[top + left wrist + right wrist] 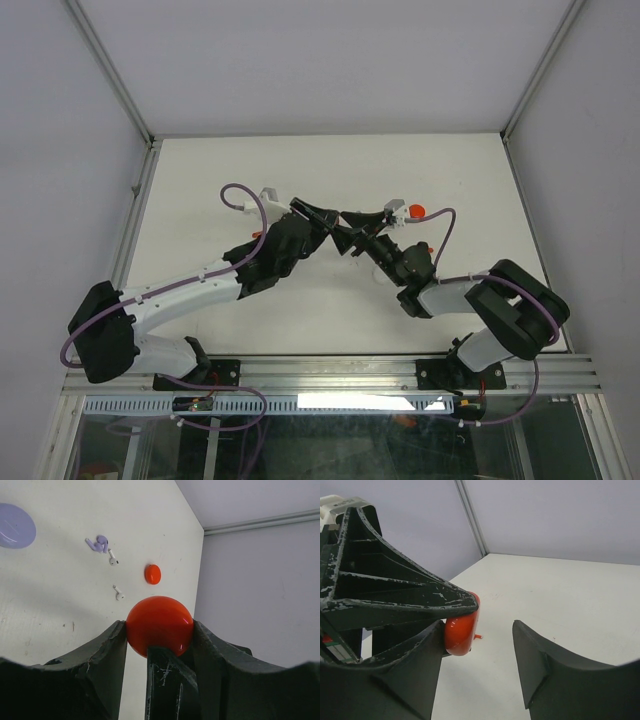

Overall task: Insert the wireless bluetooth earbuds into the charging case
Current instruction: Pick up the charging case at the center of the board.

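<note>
The jaws of the left gripper (pixel 159 630) are closed on a round red charging case (pixel 160 616), one finger at each side of it. The jaws of the right gripper (pixel 480 625) stand apart with the case between them, just beside one of its fingers. The wireless bluetooth earbuds lie on the white table (pixel 60 610), well apart from the case. A lilac pair (pixel 97 544) lies together, one white earbud (pixel 113 559) is just beside it, and a second white earbud (pixel 118 593) is nearer to the case. A small red disc (pixel 152 574) and a lilac disc (pixel 15 525) lie there also.
</note>
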`<state>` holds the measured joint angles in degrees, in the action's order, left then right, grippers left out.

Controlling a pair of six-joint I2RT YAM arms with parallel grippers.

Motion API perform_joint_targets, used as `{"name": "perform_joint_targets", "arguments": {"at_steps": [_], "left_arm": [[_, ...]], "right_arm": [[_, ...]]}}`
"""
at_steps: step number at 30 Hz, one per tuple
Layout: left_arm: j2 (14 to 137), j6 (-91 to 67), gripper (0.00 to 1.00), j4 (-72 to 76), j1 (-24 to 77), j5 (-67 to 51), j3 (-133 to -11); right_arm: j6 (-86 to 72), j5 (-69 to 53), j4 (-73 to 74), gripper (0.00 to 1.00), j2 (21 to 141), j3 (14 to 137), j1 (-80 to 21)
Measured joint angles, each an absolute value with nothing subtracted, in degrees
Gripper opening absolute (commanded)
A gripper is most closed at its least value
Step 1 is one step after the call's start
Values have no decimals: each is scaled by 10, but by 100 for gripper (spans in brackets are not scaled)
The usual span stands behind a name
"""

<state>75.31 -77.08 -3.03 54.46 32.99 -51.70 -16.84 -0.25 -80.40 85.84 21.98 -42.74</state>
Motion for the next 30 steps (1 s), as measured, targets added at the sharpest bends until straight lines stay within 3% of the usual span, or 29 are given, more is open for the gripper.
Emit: {"name": "perform_joint_targets", "arguments": {"at_steps": [10, 23, 30], "left_arm": [[759, -770, 38, -20, 555, 332, -517], [760, -758, 38, -11, 563, 348, -517], [760, -752, 38, -10, 567, 362, -517]], "right_arm": [[-171, -4, -804, 53, 860, 220, -430], [-170, -3, -797, 55, 859, 219, -437], [-170, 4, -794, 48, 846, 217, -437]]}}
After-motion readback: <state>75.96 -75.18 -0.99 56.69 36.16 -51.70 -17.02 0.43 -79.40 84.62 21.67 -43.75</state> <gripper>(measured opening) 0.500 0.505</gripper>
